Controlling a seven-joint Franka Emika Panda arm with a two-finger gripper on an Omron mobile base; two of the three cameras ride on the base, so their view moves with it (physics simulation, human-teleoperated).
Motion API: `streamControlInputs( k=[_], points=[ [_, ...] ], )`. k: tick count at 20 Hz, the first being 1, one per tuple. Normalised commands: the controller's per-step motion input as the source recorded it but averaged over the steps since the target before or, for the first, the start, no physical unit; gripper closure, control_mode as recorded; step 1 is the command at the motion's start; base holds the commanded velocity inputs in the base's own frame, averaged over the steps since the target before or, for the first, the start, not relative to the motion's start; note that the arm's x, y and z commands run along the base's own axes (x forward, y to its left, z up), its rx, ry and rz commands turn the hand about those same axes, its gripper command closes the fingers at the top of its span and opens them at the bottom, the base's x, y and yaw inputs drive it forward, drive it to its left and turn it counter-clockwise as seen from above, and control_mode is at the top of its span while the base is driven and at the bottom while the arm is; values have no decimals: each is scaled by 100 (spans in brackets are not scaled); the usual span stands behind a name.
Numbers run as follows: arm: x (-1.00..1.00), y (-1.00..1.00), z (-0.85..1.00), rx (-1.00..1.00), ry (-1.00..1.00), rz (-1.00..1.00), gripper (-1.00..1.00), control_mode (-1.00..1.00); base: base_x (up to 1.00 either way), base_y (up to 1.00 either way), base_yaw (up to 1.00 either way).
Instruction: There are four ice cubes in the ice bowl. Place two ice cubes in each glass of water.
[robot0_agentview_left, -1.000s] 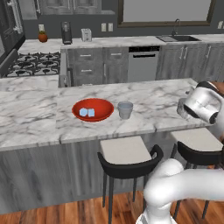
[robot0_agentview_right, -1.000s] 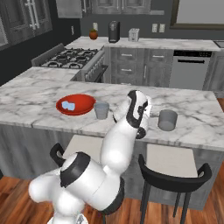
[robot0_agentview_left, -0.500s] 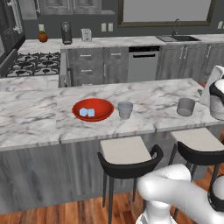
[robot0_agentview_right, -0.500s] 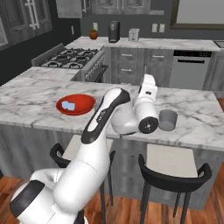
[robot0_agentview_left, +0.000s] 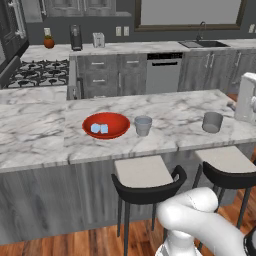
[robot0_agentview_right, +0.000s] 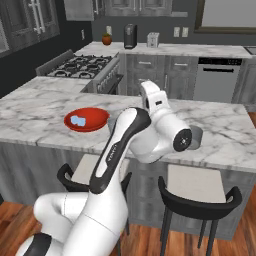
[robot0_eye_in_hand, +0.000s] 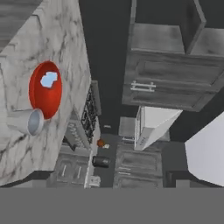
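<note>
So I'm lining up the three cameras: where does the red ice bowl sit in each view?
Left base view: the red ice bowl is left of centre on the marble island.
Right base view: it is at mid-left.
Hand view: it is upper left, turned on edge only by the camera's angle.
Shared landmark: the glass beside it.

Marble-topped bench (robot0_agentview_left: 45, 130) runs across the middle, grey panels down its front. Two black-framed stools with pale seats tucked under the near edge, one (robot0_agentview_left: 145, 175) about mid-bench, the other (robot0_agentview_left: 225, 162) toward the right end. Behind it there's a gas stove (robot0_agentview_left: 35, 77), a dishwasher (robot0_agentview_left: 162, 72), a sink (robot0_agentview_left: 200, 44), plus a toaster (robot0_agentview_left: 98, 39) and a dark coffee machine (robot0_agentview_left: 75, 37) on the back counter. Wood floor (robot0_agentview_left: 75, 240) underneath.
</note>
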Motion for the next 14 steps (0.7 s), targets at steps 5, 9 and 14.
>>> streamControlInputs(
  k=[5,9,14],
  points=[
    [-8,93,0,-60,7,45,-100,-100,0,0,0],
    [0,98,0,-64,10,39,-100,-100,0,0,0],
    [0,100,0,-69,17,23,-100,-100,0,0,0]
  ],
)
